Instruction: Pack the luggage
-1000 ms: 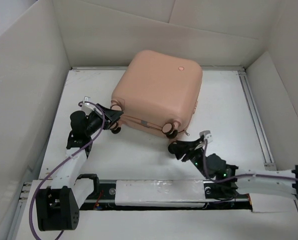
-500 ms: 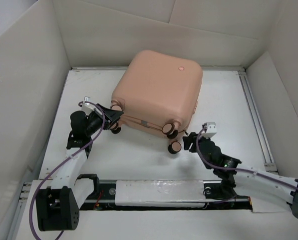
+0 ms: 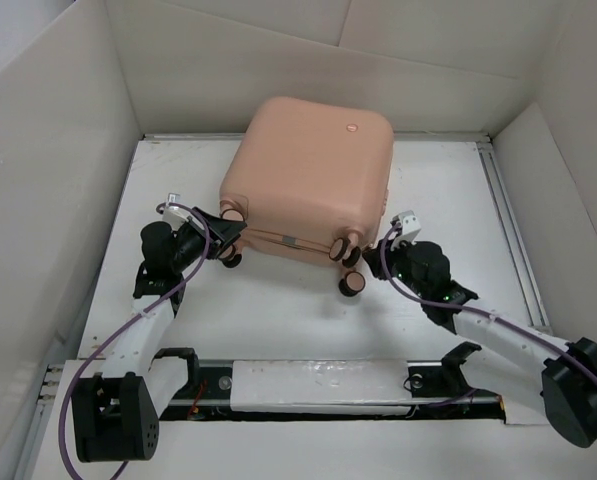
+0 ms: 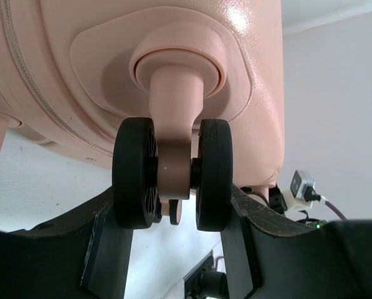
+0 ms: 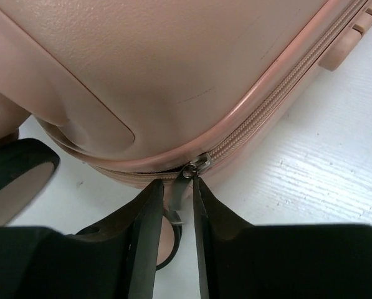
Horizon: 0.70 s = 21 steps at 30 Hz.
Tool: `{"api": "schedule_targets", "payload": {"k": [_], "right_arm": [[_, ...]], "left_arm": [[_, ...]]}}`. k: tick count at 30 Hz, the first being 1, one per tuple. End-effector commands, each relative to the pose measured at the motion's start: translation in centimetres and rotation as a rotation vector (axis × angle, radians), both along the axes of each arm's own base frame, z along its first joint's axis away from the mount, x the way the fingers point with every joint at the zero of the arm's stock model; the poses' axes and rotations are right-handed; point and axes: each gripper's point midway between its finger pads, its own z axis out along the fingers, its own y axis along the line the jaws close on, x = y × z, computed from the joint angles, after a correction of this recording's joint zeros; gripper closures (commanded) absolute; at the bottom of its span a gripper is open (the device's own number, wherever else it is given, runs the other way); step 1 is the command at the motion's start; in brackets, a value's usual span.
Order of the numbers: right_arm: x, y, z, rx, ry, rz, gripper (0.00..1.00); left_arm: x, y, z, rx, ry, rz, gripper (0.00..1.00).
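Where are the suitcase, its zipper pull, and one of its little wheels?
luggage (image 3: 313, 175): top external view, on the pink shell's upper face.
zipper pull (image 5: 183, 190): right wrist view, on the metal tab.
caster wheel (image 4: 134, 174): left wrist view, on the left black tyre.

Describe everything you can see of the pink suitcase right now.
The suitcase is a pale peach-pink hard shell with rounded corners, smooth and plastic-looking, with a small round badge on top. It lies flat on the white table, closed, broad face up, wheels toward the arms. A matching zipper runs along its seam. Its casters are black twin wheels on pink stems. The left gripper clamps one caster; the right gripper brackets the zipper pull, grip unclear.
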Motion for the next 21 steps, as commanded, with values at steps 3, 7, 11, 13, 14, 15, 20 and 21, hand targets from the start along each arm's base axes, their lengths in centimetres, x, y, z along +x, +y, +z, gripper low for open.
{"api": "schedule_targets", "payload": {"k": [3,7,11,13,14,15,20,21], "right_arm": [[-0.1,2.4,1.5,0.070,-0.064,0.219,0.76],[-0.4,2.9,1.7,0.116,-0.053,0.249,0.65],[-0.9,3.0,1.5,0.141,-0.048,0.255,0.46],[-0.9,3.0,1.5,0.141,-0.048,0.255,0.49],[-0.9,2.9,1.5,0.132,-0.054,0.258,0.51],[-0.4,2.7,1.7,0.132,-0.056,0.246,0.53],[0.4,2.6,1.9,0.132,-0.056,0.233,0.74],[0.4,2.6,1.6,0.128,-0.047,0.233,0.84]], "left_arm": [[-0.5,-1.0,6.8,0.001,-0.285,-0.076,1.00],[-0.5,-1.0,6.8,0.001,-0.285,-0.076,1.00],[-0.5,-1.0,6.8,0.001,-0.285,-0.076,1.00],[-0.5,-1.0,6.8,0.001,-0.285,-0.076,1.00],[-0.5,-1.0,6.8,0.001,-0.285,-0.076,1.00],[-0.5,-1.0,6.8,0.001,-0.285,-0.076,1.00],[-0.5,-1.0,6.8,0.001,-0.285,-0.076,1.00],[-0.5,-1.0,6.8,0.001,-0.285,-0.076,1.00]]}}
